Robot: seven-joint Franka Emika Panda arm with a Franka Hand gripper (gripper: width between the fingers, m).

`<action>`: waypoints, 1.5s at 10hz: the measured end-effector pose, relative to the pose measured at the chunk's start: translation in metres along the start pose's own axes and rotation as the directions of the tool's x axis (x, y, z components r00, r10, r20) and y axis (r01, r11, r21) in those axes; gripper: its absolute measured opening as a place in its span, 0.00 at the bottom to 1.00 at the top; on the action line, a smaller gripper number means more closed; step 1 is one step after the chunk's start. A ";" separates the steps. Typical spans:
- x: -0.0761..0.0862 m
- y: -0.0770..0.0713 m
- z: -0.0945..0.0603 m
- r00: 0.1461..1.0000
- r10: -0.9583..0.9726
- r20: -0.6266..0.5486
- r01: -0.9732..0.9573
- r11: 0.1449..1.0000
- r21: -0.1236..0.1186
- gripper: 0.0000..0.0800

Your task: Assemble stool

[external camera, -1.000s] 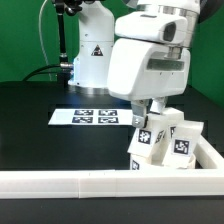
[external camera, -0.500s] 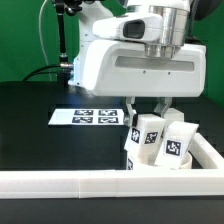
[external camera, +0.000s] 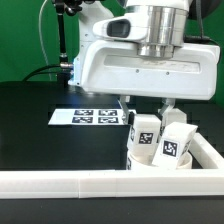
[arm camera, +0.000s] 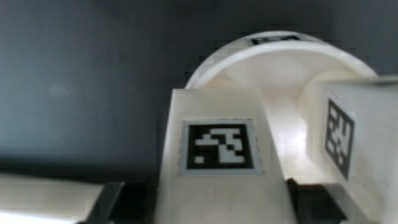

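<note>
My gripper (external camera: 146, 112) is shut on an upright white stool leg (external camera: 144, 139), which bears a black-and-white tag. In the wrist view that leg (arm camera: 222, 150) fills the gap between my two dark fingers (arm camera: 116, 200), and my gripper (arm camera: 208, 206) clamps its sides. A second tagged leg (external camera: 176, 146) stands just to the exterior view's right of it, also seen close by in the wrist view (arm camera: 359, 130). Both legs stand on the round white seat (external camera: 152, 166), whose curved rim (arm camera: 267, 58) shows beyond them. The seat is mostly hidden by the legs.
The long white L-shaped rail (external camera: 90, 183) runs along the front and turns back at the exterior view's right (external camera: 211, 151), cornering the seat. The marker board (external camera: 88, 116) lies flat on the black table behind. The arm's base (external camera: 92, 58) stands at the back.
The hand has turned about its upright axis with the leg in its grip. The held leg and its neighbour have shifted slightly toward the exterior view's left.
</note>
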State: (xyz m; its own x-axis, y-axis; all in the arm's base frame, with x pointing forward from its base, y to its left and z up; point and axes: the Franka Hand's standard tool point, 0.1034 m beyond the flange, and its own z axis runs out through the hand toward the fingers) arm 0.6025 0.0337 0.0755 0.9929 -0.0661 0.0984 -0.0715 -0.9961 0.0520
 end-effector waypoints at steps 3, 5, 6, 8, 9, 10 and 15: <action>-0.001 -0.001 0.002 0.959 0.284 0.008 -0.284 0.959 0.018 0.43; -0.002 -0.003 0.002 0.916 0.400 0.011 -0.401 0.916 0.020 0.43; -0.002 -0.003 0.002 0.892 0.451 0.012 -0.451 0.892 0.019 0.43; -0.002 -0.003 0.002 0.845 0.535 0.014 -0.535 0.845 0.019 0.43; -0.002 -0.003 0.002 0.796 0.605 0.019 -0.606 0.795 0.022 0.43; -0.002 -0.001 0.002 0.713 0.700 0.029 -0.701 0.713 0.027 0.43; -0.004 -0.021 0.001 0.145 0.986 0.077 -0.989 0.143 0.026 0.43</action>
State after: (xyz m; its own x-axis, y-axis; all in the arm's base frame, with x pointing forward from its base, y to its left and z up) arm 0.6003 0.0551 0.0729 0.0807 -0.9967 -0.0106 -0.9902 -0.0789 -0.1154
